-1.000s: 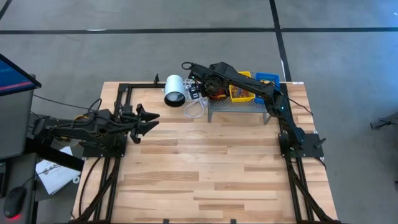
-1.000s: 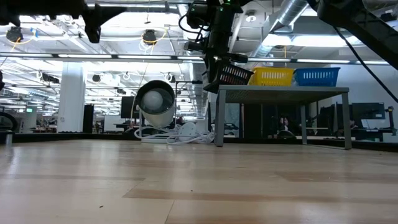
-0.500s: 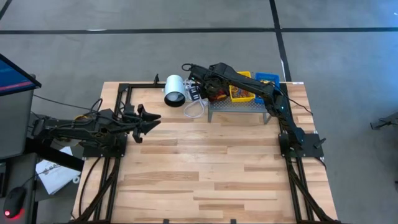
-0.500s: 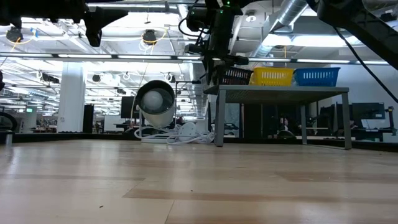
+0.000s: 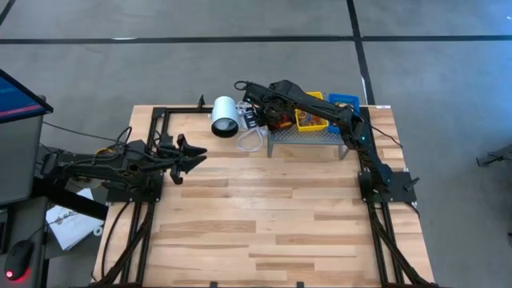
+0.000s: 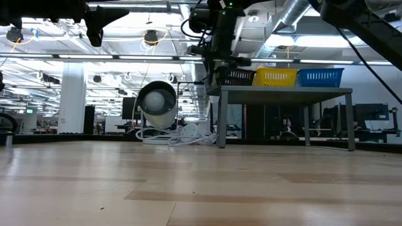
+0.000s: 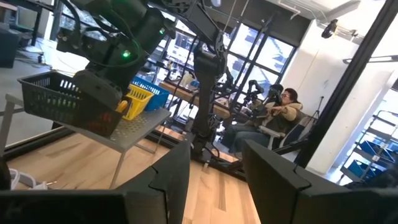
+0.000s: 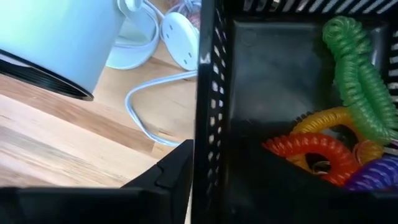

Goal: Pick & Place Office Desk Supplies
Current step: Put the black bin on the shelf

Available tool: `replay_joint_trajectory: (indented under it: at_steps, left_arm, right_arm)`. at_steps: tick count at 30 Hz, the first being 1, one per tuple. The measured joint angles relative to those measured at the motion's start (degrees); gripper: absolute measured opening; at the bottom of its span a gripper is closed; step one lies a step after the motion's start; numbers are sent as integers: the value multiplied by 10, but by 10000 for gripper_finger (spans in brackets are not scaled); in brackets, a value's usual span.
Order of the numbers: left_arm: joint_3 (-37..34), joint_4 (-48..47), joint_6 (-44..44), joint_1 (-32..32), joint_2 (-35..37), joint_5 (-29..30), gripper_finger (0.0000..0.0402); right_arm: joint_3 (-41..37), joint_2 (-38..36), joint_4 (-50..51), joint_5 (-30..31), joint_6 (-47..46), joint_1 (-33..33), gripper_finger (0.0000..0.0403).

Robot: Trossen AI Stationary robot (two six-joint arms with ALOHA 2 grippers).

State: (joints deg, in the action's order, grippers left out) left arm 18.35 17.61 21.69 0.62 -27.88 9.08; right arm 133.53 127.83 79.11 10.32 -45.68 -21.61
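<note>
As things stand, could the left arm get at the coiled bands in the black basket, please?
Probably not: the left gripper hangs far across the table, and the right gripper is already at the black basket holding the coiled bands.

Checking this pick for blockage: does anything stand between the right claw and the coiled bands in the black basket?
Yes. The perforated wall of the black basket rises right in front of the right claw, with the coiled bands lying inside, beyond it. Nothing else visible covers them.

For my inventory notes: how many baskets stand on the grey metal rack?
3, in a row on the rack: a black basket under the right gripper, a yellow basket in the middle, a blue basket at the other end.
</note>
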Motion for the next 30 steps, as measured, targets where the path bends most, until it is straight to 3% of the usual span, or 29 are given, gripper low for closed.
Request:
replay_joint_trajectory:
  at_steps: [30]
  left_arm:
    - [0,0,-4,0,0,-10,142]
  right_arm:
    - [15,-16,9,-14,13,-7,134]
